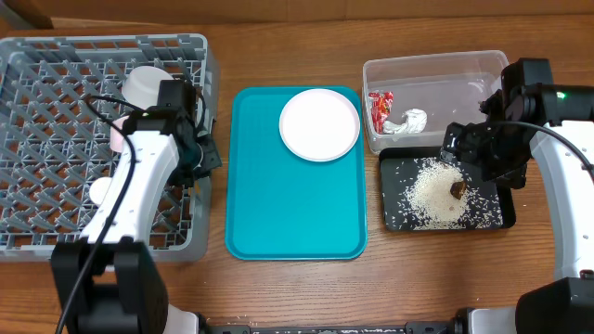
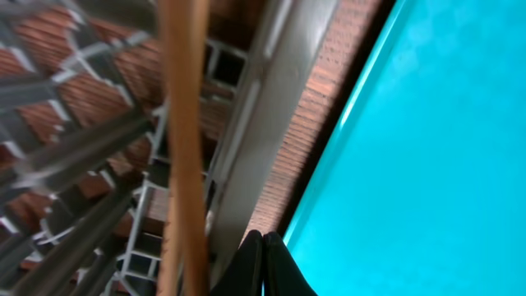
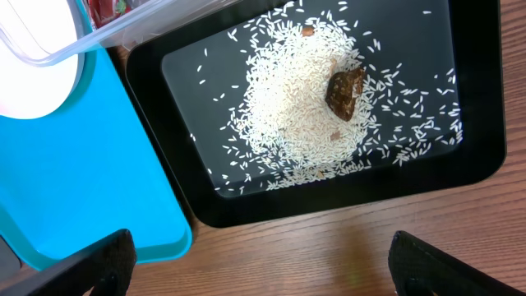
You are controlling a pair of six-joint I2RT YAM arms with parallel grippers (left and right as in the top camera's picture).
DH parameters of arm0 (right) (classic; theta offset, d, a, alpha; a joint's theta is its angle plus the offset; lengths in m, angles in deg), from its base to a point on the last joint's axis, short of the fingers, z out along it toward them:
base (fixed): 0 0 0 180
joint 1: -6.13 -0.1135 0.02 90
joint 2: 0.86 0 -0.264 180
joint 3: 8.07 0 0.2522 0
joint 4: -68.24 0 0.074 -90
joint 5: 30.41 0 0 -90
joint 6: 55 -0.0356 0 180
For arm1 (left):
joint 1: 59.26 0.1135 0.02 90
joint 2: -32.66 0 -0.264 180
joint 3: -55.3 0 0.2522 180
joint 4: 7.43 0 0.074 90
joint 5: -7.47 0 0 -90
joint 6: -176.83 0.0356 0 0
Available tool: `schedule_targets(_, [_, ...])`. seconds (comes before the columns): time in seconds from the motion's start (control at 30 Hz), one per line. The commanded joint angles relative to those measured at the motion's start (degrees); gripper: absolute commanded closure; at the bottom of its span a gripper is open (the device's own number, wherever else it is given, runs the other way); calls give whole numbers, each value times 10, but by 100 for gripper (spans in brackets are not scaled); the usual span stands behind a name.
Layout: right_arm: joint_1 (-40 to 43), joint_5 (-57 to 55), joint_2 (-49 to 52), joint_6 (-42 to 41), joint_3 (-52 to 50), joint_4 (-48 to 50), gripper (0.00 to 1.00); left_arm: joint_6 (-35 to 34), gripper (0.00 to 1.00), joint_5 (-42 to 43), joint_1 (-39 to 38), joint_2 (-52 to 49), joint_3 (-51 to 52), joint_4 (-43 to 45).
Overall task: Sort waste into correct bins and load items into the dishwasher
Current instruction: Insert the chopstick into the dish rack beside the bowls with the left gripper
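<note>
Two thin wooden chopsticks [image 2: 182,123] fill the front of the left wrist view as a blurred tan stripe running top to bottom. Just to their right, the left gripper [image 2: 263,247] has its black fingertips pressed together, with nothing visible between them. Whether the fingers touch the chopsticks cannot be told. Behind them stands the side wall of the large square grey plastic dish rack [image 2: 271,107]. A strip of wooden table [image 2: 316,140] separates it from the flat teal serving tray [image 2: 427,148].

From overhead, this gripper sits at the rack's right edge, and a small white cup [image 1: 144,88] lies inside the rack beside the arm. A white round plate [image 1: 319,123] rests on the far right corner of the teal tray.

The right gripper [image 3: 259,238] is released, its two fingers spread wide. It hovers over the near rim of the flat black rectangular tray [image 3: 485,156]. On that tray, loose white rice grains [image 3: 288,107] form a scattered heap. A small brown food bit [image 3: 345,89] lies on the heap's right side.

The clear rectangular plastic tub [image 1: 436,65] stands just behind the black tray. It holds a shiny red wrapper [image 1: 380,109] and, beside it, a crumpled white tissue [image 1: 408,122].
</note>
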Motion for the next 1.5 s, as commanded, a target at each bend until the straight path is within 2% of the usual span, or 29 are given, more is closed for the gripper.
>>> schedule_targets(0.0, [2, -4, -9, 0, 13, 1, 0, -16, 96, -26, 9, 70, -16, -5])
schedule_targets(0.2, [2, -4, -9, 0, 13, 0, 0, -19, 96, -33, 9, 87, -15, -29])
schedule_targets(0.37, [2, -4, -9, 0, 13, 1, 0, -9, 96, 25, 4, 78, -14, -5])
schedule_targets(0.5, [2, -4, -9, 0, 13, 0, 0, -7, 96, 15, 4, 77, -12, -27])
schedule_targets(0.9, [2, -4, -9, 0, 13, -3, 0, -6, 96, 9, 4, 74, 73, -17])
schedule_targets(1.17, [2, -4, -9, 0, 13, -3, 0, -6, 96, 3, 4, 74, 58, -21])
schedule_targets(1.3, [2, -4, -9, 0, 13, -3, 0, -8, 96, -20, 5, 76, 11, -67])
schedule_targets(1.47, [2, -4, -9, 0, 13, -3, 0, -42, 96, -74, 5, 76, -9, -113])
